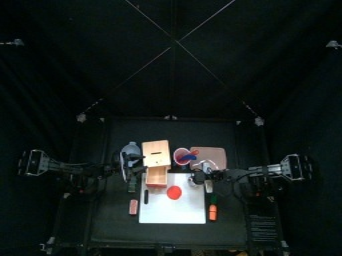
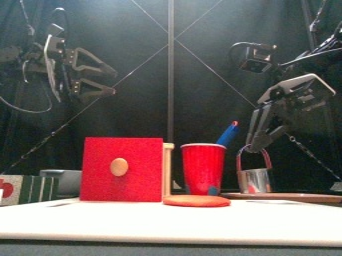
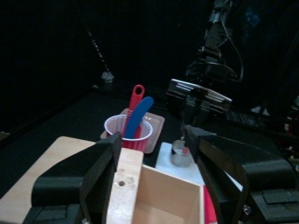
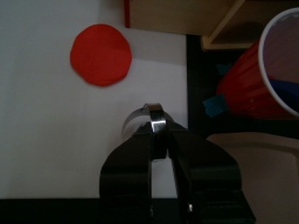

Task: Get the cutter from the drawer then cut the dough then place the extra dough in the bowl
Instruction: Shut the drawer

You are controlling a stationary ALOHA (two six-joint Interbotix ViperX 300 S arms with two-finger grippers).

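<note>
A flat red dough disc (image 1: 175, 192) (image 2: 197, 200) (image 4: 101, 54) lies on the white cutting board (image 1: 174, 212) (image 4: 59, 122). My right gripper (image 1: 203, 180) (image 2: 253, 150) (image 4: 163, 133) is shut on the wire handle of the round metal cutter (image 2: 254, 180) (image 4: 151, 118) (image 3: 181, 151). It holds the cutter low over the board, to the right of the dough. My left gripper (image 1: 131, 165) (image 3: 158, 171) stands open above the wooden box (image 1: 156, 152) (image 3: 70, 171) with nothing between its fingers. The red drawer front (image 2: 120, 168) (image 1: 156, 180) faces the table's front.
A red cup (image 1: 185, 155) (image 2: 203, 167) (image 3: 131, 131) with a blue and a red knife stands behind the board. A flat pink tray sits to its right. A small pinkish-red block lies at the board's left (image 1: 134, 206) edge and an orange toy at its right (image 1: 211, 213) edge.
</note>
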